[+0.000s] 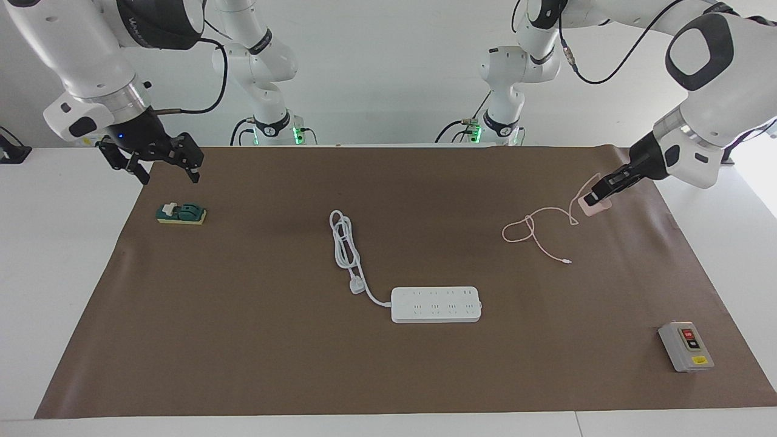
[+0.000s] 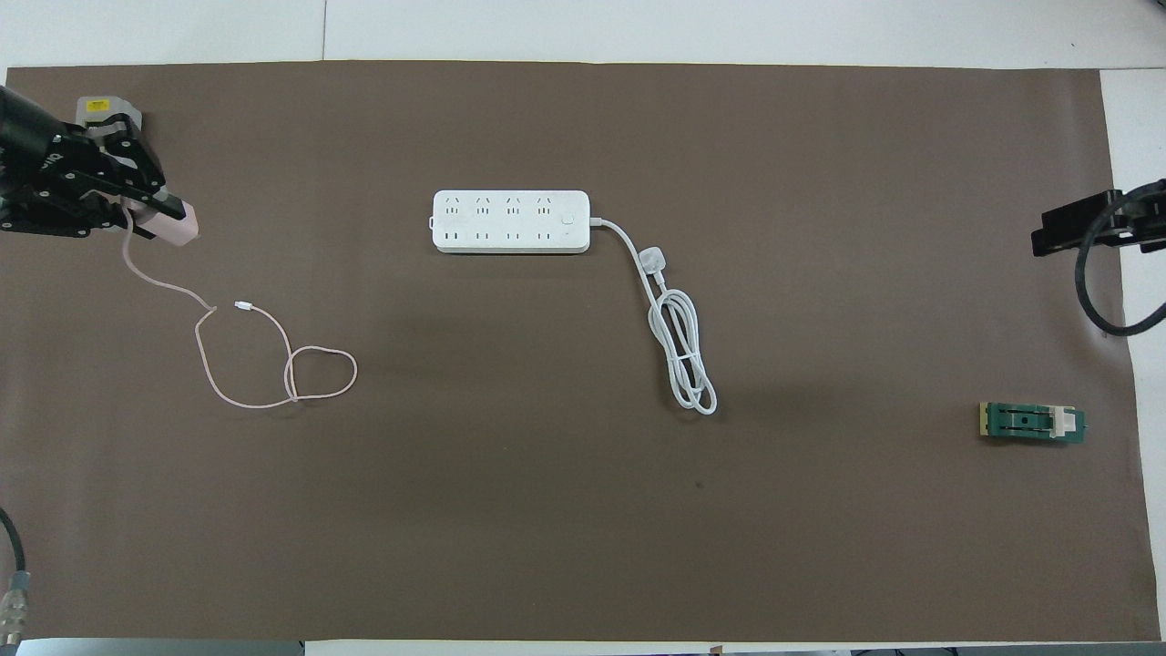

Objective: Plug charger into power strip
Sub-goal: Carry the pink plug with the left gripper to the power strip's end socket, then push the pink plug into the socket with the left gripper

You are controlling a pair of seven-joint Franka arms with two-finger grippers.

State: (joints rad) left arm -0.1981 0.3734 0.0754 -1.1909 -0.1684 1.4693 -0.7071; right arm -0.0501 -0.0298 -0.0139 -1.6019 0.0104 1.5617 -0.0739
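Left gripper (image 1: 598,194) clamped, right gripper (image 1: 162,164) spread.

Bright, even, sharp; soft faint shadows, window glare.

Plain white wall (image 1: 388,73), white table (image 1: 67,243) under a brown mat (image 1: 388,364), even light.

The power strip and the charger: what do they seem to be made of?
The power strip looks like hard white plastic, smooth with a slight sheen and moulded socket slots. The charger, held in the left gripper, looks like matt pale pink plastic; its thin cable curls loosely, so probably a soft rubbery sheath.
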